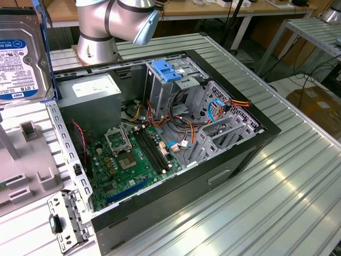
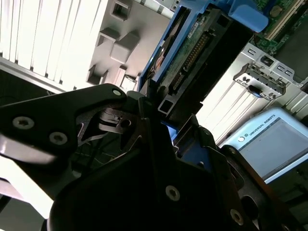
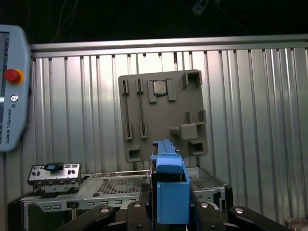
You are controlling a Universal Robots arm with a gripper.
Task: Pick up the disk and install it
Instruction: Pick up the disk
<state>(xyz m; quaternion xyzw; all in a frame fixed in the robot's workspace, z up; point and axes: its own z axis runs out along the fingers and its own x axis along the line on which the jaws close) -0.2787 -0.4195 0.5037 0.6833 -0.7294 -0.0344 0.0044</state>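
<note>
Disk (image 1: 18, 53) held aloft, beside the open computer case (image 1: 160, 133); tool (image 3: 171, 211) clamped across its flat faces. Judged rigid, fairly heavy, shock-sensitive; best gripped by rails, not circuit board.

**Disk edge-on in gripper, grey plate behind**

Disk (image 3: 171, 190), blue rail toward the camera, stands edge-on in the centre foreground. Gripper (image 3: 171, 209): black fingers (image 3: 147, 211) pressed against both its sides. Just behind it is the case (image 3: 110, 185), with a perforated metal panel showing. Small bracket (image 3: 54, 173) near the case's corner. Beyond, a grey plate (image 3: 163, 115) with slots and blocks lies flat on the ribbed table (image 3: 250, 120); a chip (image 3: 159, 87) sits in one recess. Pendant (image 3: 12, 91) with red button (image 3: 13, 75) at the frame's edge. Dark past the table.
</note>
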